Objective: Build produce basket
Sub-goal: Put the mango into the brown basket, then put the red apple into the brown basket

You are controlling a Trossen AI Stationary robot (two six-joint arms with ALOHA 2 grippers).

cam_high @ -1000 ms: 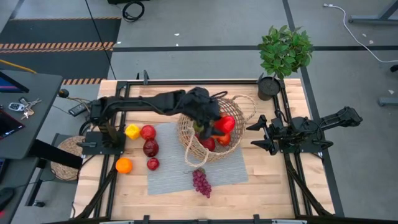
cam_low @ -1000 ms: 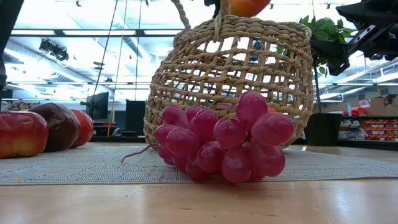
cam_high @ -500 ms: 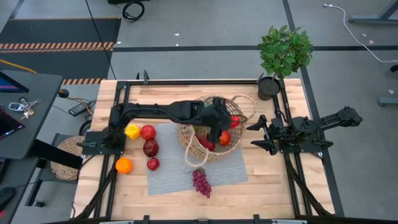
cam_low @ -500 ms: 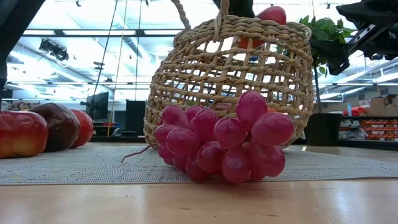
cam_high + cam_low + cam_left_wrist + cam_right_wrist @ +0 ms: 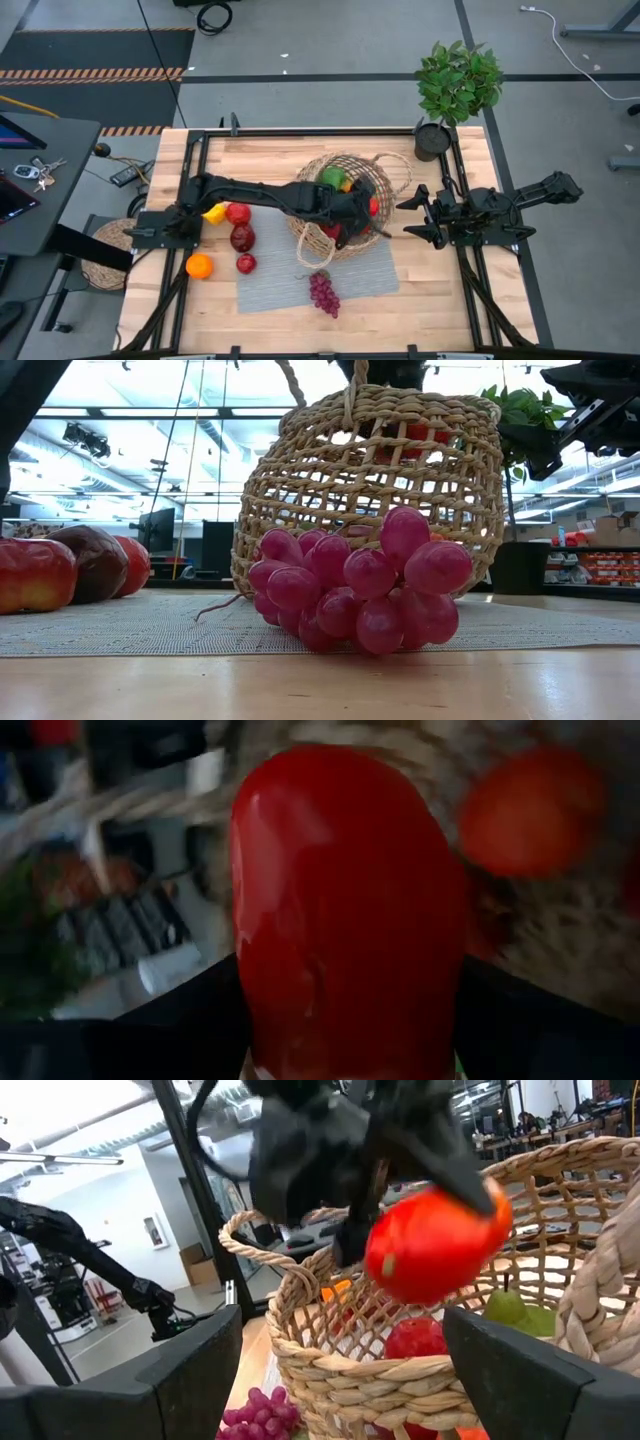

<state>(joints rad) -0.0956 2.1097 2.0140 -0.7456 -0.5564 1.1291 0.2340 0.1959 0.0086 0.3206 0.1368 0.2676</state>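
- At nine o'clock of the table, a yellow pepper (image 5: pixel 212 211), two red apples (image 5: pixel 238 212), a dark apple (image 5: pixel 242 238) and an orange (image 5: pixel 199 266) lay loose on or beside the grey mat (image 5: pixel 270 285), most likely staged there as produce not yet loaded.
- The left gripper (image 5: pixel 350 222) reached from nine o'clock into the basket (image 5: pixel 310 240) at the table's centre, its fingers closed around a red pepper (image 5: pixel 437 1245); judging by the pose, it held the pepper low over the basket's inside so that it would drop a short way onto the fruit below.
- Inside the basket a green pear (image 5: pixel 331 177) and other red pieces (image 5: pixel 415 1338) were already gathered, so the task looked partly done.
- The purple grapes (image 5: pixel 323 292) lay on the mat at six o'clock of the basket, just beside its wall, not yet loaded.
- The right gripper (image 5: pixel 422 218) waited at three o'clock, just beside the basket, with its fingers spread wide and empty, probably to leave the left arm room.
- A potted plant (image 5: pixel 457 85) stood at one o'clock.
- No brand, label or writing could be read anywhere.
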